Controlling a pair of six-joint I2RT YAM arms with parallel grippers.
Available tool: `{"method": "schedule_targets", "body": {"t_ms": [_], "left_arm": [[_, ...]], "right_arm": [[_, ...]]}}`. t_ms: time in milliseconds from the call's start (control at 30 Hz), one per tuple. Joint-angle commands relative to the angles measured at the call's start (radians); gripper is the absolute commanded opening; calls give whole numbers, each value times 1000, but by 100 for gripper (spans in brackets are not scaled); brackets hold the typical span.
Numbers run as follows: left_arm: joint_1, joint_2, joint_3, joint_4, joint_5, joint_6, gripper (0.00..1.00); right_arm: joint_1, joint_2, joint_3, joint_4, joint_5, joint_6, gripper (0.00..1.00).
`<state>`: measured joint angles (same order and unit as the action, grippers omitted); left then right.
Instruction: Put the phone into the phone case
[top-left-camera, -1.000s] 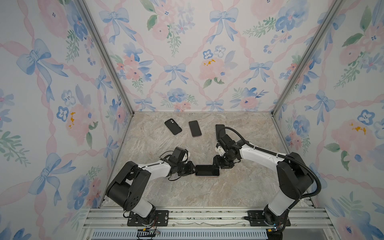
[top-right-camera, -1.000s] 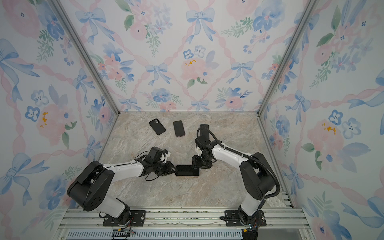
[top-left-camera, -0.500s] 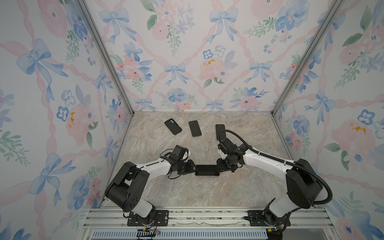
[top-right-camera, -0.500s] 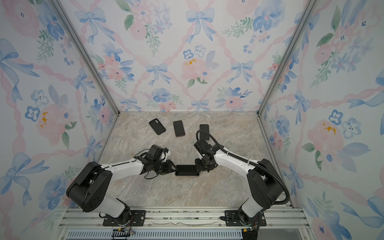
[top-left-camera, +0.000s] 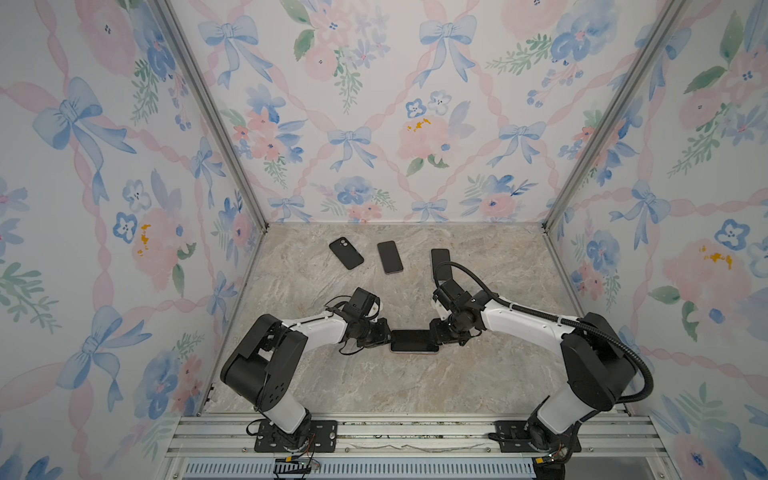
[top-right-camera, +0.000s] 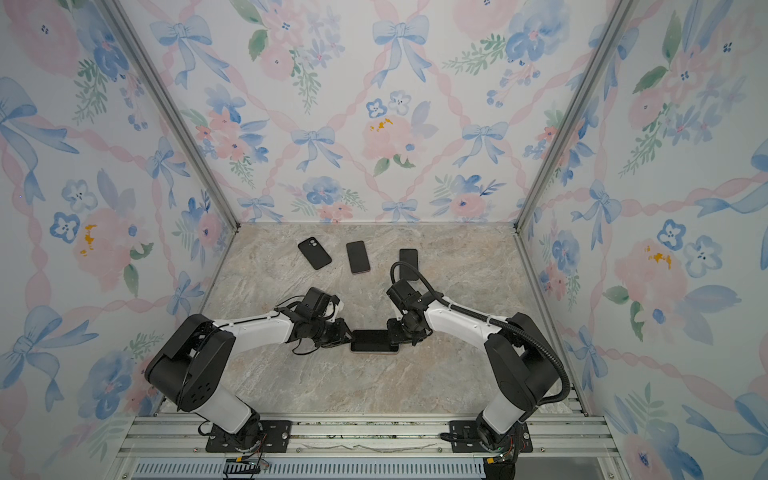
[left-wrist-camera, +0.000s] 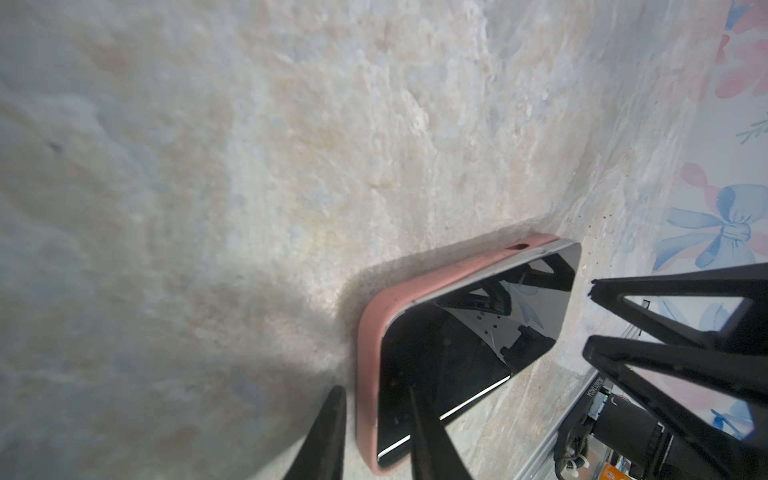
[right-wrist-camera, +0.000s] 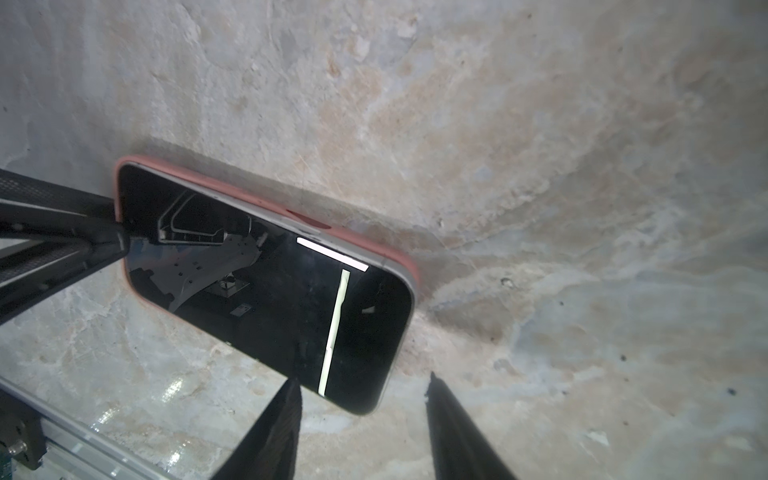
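Observation:
A black-screened phone (top-left-camera: 413, 340) (top-right-camera: 374, 340) lies screen up in a pink phone case (left-wrist-camera: 368, 353) (right-wrist-camera: 309, 221) at the table's middle. Its end toward my left arm sits inside the pink rim. The other end shows its silver edge proud of the case. My left gripper (top-left-camera: 386, 336) (left-wrist-camera: 374, 390) stands narrowly open astride the case's short end, one finger on the table just outside the rim, the other over the screen. My right gripper (top-left-camera: 436, 334) (right-wrist-camera: 361, 378) is open at the opposite end, its fingers either side of a phone corner without touching.
At the back of the marble table lie a black case with a camera cut-out (top-left-camera: 346, 252), a dark phone with a pink rim (top-left-camera: 390, 257) and another dark slab (top-left-camera: 440, 259) partly behind the right arm's cable. Floral walls close three sides; an aluminium rail (top-left-camera: 415, 432) runs along the front.
My right arm has only turned its gripper a little and narrowed it slightly at the phone's right end. The left gripper and the phone have stayed where they were.

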<state>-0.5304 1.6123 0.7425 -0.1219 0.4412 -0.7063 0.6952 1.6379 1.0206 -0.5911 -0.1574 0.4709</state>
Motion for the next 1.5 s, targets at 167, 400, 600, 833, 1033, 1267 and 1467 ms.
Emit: {"method": "schedule_targets", "body": {"t_ms": [167,400,600,833,1033,1267,1467], "left_arm": [[-15,5,9,-15,-21,20,24],[-29,12,1,-8,-30,15,20],[-45,17,-37,33,-12,-4,16],[-52,3,-56,63,2,-22,11],[-60,-11,-69,90,13,-37,13],[-28,-89,-119,70,3,-24,25],[-10,-128,-132,11,-10,-1,32]], "right_arm": [[-2,51,-29,31,-47,30,49],[13,80,-15,35,-70,37,34],[43,87,-5,48,-88,58,24],[95,122,13,93,-120,102,21],[135,142,19,120,-133,135,19],[94,40,12,4,4,72,25],[54,-67,-8,-51,56,17,34]]}}
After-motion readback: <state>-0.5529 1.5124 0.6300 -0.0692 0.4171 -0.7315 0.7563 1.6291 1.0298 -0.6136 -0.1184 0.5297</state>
